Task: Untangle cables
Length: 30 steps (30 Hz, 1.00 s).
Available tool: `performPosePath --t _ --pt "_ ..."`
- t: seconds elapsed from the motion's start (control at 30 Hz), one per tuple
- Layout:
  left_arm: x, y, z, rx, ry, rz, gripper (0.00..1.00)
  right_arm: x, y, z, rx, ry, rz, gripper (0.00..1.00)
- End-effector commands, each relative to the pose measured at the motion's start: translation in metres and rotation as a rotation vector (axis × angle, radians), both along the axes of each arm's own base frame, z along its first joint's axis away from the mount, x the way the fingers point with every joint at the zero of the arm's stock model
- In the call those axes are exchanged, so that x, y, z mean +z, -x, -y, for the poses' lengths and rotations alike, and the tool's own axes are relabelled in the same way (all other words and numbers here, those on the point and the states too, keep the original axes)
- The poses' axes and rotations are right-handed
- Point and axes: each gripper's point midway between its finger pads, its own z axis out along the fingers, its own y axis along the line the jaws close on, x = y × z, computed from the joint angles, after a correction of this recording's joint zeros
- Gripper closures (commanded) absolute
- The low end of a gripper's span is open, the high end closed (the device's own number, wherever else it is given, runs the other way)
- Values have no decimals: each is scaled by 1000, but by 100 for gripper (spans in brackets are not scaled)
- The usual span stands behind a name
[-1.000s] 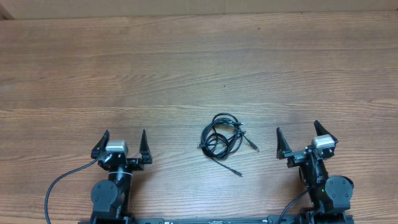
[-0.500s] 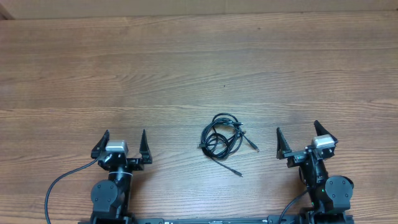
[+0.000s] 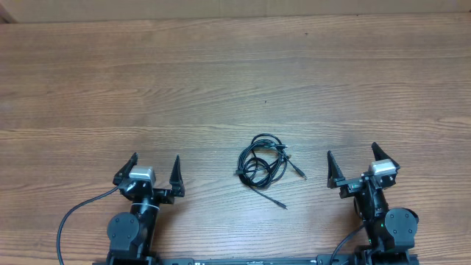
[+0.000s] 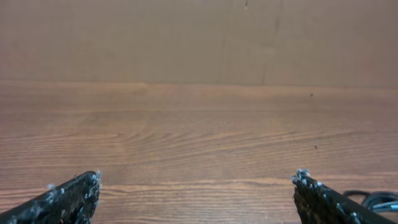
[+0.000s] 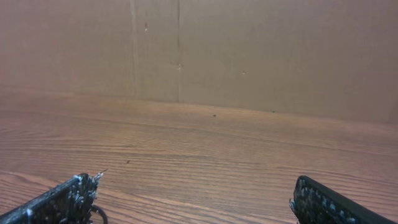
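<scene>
The cables (image 3: pixel 263 163) are thin black cords lying in one small tangled coil on the wooden table, low in the middle, with plug ends trailing right and down. My left gripper (image 3: pixel 155 157) stands open to the coil's left, well apart from it. To its right my right gripper (image 3: pixel 352 151) is open too, with a gap. The left wrist view shows the left gripper (image 4: pixel 198 175) holding nothing, with a bit of cable (image 4: pixel 373 198) at the lower right. In the right wrist view the right gripper (image 5: pixel 194 180) is empty, and a cable loop (image 5: pixel 99 214) peeks out beside its left finger.
The wooden table (image 3: pixel 235 81) stretches far beyond the coil to a brown cardboard wall (image 5: pixel 249 50) at its back edge. A thick black arm cable (image 3: pixel 73 217) curves off the left gripper at the lower left.
My left gripper has shifted a little to the right, toward the coil. The right gripper and the cables have not moved.
</scene>
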Motion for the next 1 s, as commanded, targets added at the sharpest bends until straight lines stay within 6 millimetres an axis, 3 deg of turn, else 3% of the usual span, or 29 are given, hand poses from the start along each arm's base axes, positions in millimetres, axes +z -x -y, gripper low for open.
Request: performPosePath --t 0.0,0.47,0.73,0.97 --pt "21 6 6 -39 -11 24 0 -1 0 2 -11 1 6 0" --pt "63 17 13 -86 -7 -13 0 -1 0 2 -11 1 5 0" --pt "88 5 33 -198 -5 -100 0 -1 0 2 -11 1 6 0" --pt "108 -16 43 -254 -7 -286 0 -1 0 2 -10 1 6 0"
